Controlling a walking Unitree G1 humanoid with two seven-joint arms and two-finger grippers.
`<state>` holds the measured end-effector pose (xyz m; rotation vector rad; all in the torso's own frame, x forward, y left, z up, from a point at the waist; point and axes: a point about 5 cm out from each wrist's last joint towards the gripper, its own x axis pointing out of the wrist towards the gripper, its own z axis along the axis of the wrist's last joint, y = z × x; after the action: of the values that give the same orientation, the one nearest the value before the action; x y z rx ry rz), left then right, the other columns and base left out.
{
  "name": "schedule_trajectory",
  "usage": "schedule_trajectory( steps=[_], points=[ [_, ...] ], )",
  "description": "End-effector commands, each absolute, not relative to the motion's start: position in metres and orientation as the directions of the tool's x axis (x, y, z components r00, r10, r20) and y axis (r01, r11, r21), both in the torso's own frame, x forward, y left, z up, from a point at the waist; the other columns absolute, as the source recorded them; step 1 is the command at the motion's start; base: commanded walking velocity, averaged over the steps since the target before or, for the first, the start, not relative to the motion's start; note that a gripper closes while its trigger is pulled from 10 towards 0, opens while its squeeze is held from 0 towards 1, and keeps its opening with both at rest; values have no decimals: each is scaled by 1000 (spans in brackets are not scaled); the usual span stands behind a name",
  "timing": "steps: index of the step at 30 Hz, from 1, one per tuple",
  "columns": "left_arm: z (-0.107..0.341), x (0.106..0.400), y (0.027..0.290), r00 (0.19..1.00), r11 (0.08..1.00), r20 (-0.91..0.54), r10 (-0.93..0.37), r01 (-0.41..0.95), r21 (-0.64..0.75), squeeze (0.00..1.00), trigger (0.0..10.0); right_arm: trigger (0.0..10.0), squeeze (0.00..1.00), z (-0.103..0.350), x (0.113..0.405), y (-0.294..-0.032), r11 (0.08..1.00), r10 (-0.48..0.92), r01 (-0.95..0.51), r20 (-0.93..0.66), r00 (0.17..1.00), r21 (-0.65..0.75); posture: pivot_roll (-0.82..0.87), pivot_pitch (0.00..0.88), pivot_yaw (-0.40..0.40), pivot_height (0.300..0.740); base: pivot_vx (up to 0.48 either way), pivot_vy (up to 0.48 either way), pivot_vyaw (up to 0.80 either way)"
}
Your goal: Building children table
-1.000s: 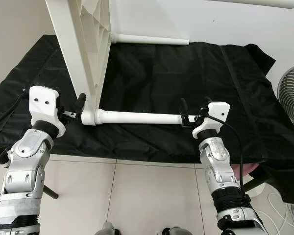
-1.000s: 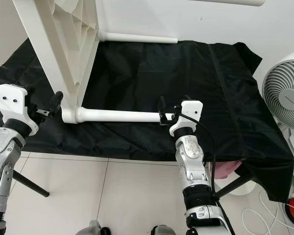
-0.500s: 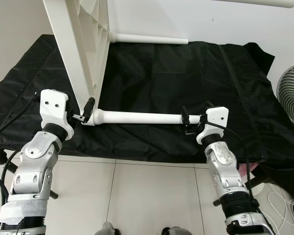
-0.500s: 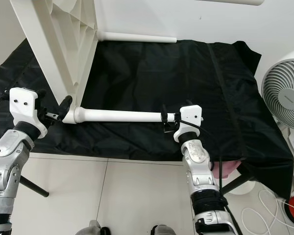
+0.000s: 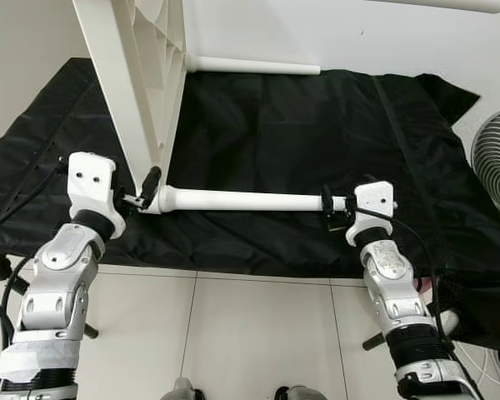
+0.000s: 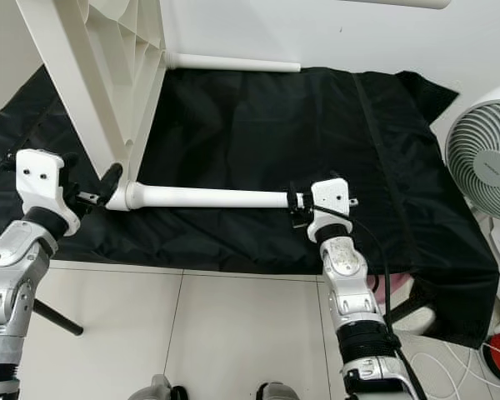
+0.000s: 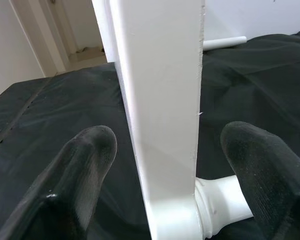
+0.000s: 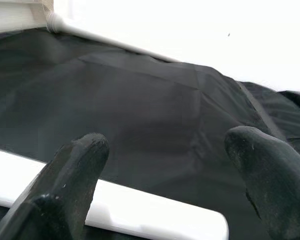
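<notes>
Lying between spread fingers (image 8: 65,185): table leg (image 5: 242,200)

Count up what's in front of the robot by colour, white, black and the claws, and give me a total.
White: 5: tabletop panel, near leg, far leg, upper leg at the top edge, fan.
Black: 1: cloth.
Claws: 2: left claw open about the panel's corner, right claw open at the near leg's free end.
Total: 8
</notes>
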<state>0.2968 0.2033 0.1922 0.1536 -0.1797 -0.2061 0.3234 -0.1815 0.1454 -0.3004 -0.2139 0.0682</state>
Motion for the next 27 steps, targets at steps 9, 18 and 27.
schedule_trajectory(
  steps=[9, 18, 27],
  points=[
    [194, 295, 205, 965, 968, 157, -211, 184, 169, 0, 10000, 10000, 0, 124, 320, -192, 879, 94, -64, 40, 995, -472, -48, 74, 17, 740, 0, 0, 0],
    [194, 295, 205, 965, 968, 155, -212, 185, 168, 0, 10000, 10000, 0, 117, 317, -188, 835, 168, -146, -7, 986, -531, -52, 76, 17, 740, 0, 0, 0],
    [193, 294, 205, 966, 968, 151, -211, 185, 167, 0, 10000, 10000, 0, 117, 316, -193, 777, 176, -166, -43, 983, -607, -56, 78, 14, 740, 0, 0, 0]
  ],
)
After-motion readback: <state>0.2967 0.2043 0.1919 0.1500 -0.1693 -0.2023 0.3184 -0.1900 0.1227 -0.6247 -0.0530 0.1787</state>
